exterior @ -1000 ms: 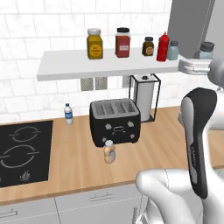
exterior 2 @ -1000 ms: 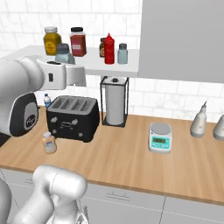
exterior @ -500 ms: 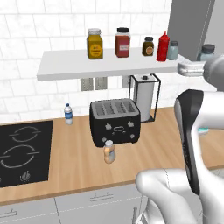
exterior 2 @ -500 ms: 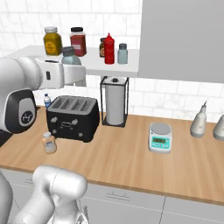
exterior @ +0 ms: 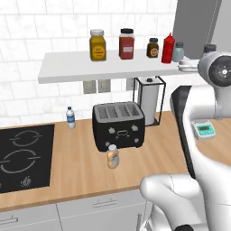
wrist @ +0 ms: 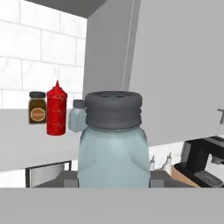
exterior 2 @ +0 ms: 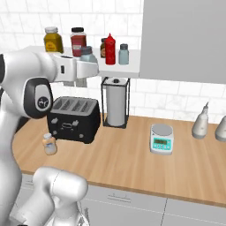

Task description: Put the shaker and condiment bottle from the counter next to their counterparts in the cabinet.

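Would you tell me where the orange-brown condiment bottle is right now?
The condiment bottle stands on the counter just in front of the black toaster; in the right base view it is at the toaster's lower left.

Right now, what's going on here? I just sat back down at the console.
The arm is carrying the shaker, gripped between its fingers, up at shelf height. In the hand view it faces the white shelf, where the red squeeze bottle and the matching shaker stand beside a brown spice jar. It is not set down yet. The condiment bottle is on the counter, in front of the black toaster.
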Tool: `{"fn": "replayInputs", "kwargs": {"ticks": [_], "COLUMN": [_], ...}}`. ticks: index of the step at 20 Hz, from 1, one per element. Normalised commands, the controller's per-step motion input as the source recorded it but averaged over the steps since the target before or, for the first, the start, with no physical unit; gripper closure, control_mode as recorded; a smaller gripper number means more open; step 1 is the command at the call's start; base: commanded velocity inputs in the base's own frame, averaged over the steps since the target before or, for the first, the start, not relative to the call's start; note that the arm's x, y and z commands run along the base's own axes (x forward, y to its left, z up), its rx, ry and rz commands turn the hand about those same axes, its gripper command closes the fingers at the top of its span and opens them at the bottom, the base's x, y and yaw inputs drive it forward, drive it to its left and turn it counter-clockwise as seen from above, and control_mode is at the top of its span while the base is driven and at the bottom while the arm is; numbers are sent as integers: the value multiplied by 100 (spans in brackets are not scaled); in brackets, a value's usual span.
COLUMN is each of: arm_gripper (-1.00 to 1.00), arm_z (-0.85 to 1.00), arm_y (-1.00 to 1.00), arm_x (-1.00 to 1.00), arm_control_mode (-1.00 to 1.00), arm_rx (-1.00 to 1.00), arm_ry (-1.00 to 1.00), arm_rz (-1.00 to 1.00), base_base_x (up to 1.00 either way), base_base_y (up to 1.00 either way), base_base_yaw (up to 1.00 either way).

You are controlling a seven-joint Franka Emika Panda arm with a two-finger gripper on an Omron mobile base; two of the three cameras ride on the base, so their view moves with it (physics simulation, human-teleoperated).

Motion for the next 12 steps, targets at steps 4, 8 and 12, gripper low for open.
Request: {"fn": "replayInputs", "kwargs": {"ticks": [4,8,12], "arm_gripper": [100,100,100], "arm_z": [-8,-14,-20], "arm_y": [-14,-39,-11], "arm_x": [33,45,31], "arm_control_mode": [-100,-100,-100], "arm_rx": [0,0,0], "arm_ry": [0,0,0], "arm_rz": [-18,-1,-5], "base_base_x": [0,0,0], "base_base_y": [0,0,0], "base_base_yaw": [0,0,0]}}
